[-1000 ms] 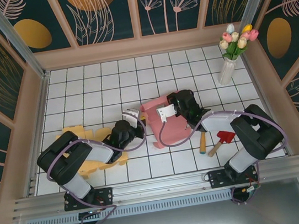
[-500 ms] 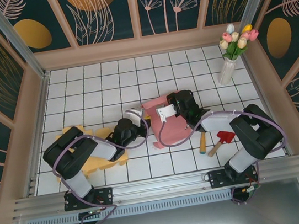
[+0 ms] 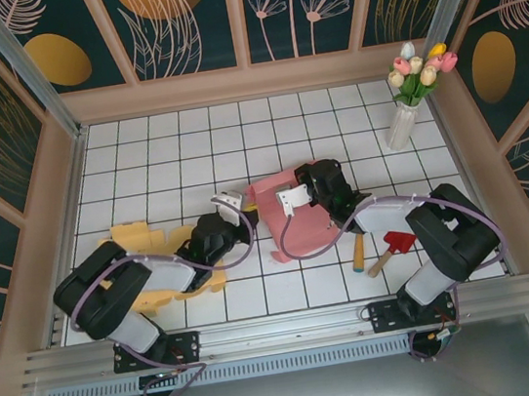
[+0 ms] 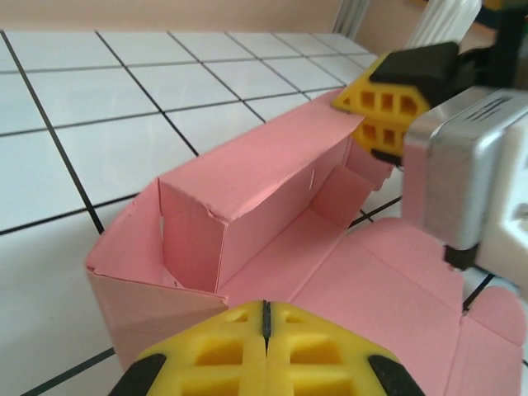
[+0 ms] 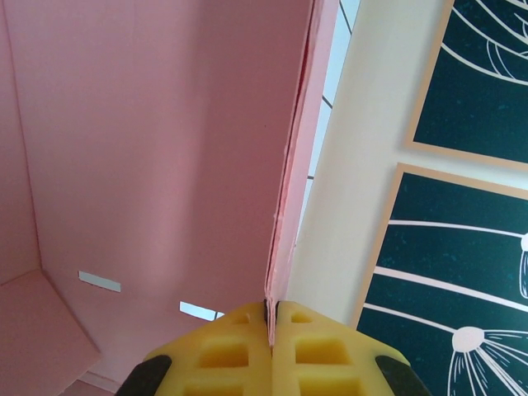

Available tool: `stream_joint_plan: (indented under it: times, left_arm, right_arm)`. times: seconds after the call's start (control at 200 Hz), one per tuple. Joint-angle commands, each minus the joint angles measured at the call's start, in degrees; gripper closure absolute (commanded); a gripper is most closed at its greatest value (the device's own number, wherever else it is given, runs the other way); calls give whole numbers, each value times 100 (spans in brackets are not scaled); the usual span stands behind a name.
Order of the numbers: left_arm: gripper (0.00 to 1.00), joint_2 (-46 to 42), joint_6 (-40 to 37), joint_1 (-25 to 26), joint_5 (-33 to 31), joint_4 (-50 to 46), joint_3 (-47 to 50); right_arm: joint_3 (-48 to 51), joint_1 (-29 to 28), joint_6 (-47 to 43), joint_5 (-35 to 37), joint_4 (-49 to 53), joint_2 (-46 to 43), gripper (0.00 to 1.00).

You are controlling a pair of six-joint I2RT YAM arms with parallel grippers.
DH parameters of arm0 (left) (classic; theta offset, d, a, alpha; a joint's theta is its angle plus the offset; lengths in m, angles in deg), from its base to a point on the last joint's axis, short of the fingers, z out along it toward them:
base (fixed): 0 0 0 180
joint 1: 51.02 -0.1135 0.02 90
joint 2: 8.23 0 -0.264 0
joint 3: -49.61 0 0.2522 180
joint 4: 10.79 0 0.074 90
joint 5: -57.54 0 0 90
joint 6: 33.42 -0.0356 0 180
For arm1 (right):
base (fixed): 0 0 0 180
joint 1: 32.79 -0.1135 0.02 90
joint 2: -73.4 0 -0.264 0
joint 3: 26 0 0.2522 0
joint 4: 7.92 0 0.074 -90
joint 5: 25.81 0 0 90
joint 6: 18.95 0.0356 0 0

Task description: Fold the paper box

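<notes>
— Where does the half-folded pink paper box (image 3: 299,221) lie?

— Near the middle of the white tiled table (image 3: 161,163), between the two arms. Its far wall stands up, and a wide flap lies flat toward the arm bases.

— And the right gripper (image 3: 285,197)?

— It is at the box's far wall, toward the right. In the right wrist view its yellow foam pads (image 5: 223,355) are pressed on the thin edge of an upright pink panel (image 5: 165,148), which runs straight up from between them. So it is pinching the box wall.

— Can the left wrist camera see that grip?

— Yes. The right gripper (image 4: 363,122) sits at the upper right, its pads clamped on the top edge of the far wall.

— What about the left gripper (image 3: 235,204)?

— It is just left of the box, apart from it. In its own view the left gripper (image 4: 266,318) has its pads pressed flat together with nothing between them. The open inside of the box (image 4: 272,223) lies directly ahead.
</notes>
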Motion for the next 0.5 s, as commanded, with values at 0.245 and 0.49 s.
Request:
stream_joint_plan:
  times: [0.245,0.49]
  left_arm:
    - [100,42,235,-901,204,-248,256]
    - [100,742,-26,-928,1126,168,-212]
  right_arm:
    - [15,-36,-50,-74,733,132,100]
    - [24,-39,-77,-33,773,86,100]
